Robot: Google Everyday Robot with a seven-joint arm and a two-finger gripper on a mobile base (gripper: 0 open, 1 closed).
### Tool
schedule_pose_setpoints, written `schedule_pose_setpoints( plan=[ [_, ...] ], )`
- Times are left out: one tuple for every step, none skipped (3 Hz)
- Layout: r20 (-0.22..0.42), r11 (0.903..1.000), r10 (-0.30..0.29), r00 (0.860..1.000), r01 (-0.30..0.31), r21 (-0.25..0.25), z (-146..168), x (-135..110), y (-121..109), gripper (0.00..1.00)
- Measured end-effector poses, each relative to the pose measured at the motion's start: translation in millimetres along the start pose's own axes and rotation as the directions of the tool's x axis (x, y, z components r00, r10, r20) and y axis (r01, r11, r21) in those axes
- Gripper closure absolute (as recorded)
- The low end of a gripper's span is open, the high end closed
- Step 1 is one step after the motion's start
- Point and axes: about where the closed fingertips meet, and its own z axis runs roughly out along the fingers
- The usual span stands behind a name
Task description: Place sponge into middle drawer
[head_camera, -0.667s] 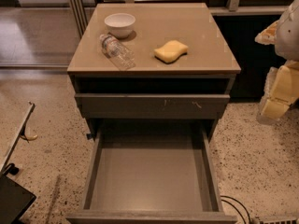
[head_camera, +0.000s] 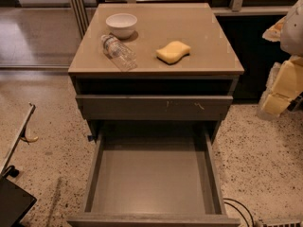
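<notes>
The pale yellow sponge [head_camera: 173, 51] lies flat on the cabinet top, right of centre. The middle drawer [head_camera: 151, 181] is pulled fully open below, with a bare flat floor and nothing in it. The drawer above it, with pale scratch marks on its front [head_camera: 154, 107], is closed. My gripper [head_camera: 282, 86], with pale yellow parts, hangs at the right edge of the view beside the cabinet. It is higher than the cabinet top, well right of the sponge, and touches nothing.
A white bowl [head_camera: 121, 24] stands at the back left of the cabinet top [head_camera: 199, 27]. A clear plastic bottle [head_camera: 118, 52] lies on its side in front of the bowl. Cables [head_camera: 241, 211] lie on the speckled floor at lower right. A dark object [head_camera: 13, 200] is at lower left.
</notes>
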Motion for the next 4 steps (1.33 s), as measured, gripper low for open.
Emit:
schedule_pose_setpoints(
  plan=[
    [0.085,0.9913,0.125,0.989,-0.128,0.032,-2,-9,-23,0.0],
    [0.225,0.9551,0.284,0.932,-0.296,0.019,11,-22,-51,0.0],
    [0.357,0.9047,0.406,0.841,-0.425,-0.028,41,-55,-76,0.0],
    [0.415,0.8933,0.402,0.816,-0.449,0.017,35,-64,-94,0.0]
  ],
)
